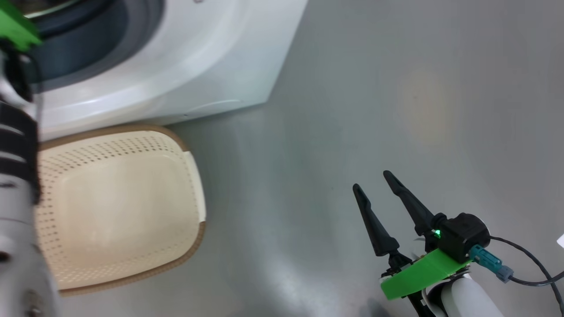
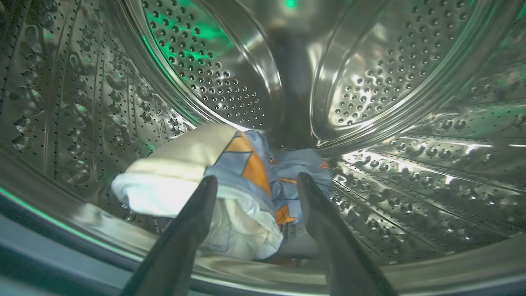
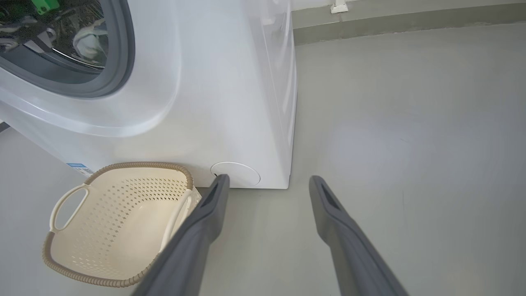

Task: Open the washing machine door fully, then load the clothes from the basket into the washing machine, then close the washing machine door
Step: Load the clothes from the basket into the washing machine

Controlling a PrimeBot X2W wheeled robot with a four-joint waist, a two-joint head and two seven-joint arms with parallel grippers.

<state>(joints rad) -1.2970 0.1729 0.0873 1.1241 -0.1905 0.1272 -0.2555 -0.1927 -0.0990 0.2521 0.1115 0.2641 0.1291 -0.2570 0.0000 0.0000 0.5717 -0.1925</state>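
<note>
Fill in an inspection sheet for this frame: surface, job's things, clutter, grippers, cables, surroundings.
Surface: grey floor, glossy.
Job's things: washer opening uncovered; clothes lie in the drum; basket empty, beside the washer.
Clutter: nothing seen.
Grippers: left gripper inside the drum, jaws open, clothes lying just beyond, not gripped; right gripper over the floor, jaws open, empty.
Cables: blue-plugged cable at the right wrist.
Surroundings: grey skirting behind the washer.
</note>
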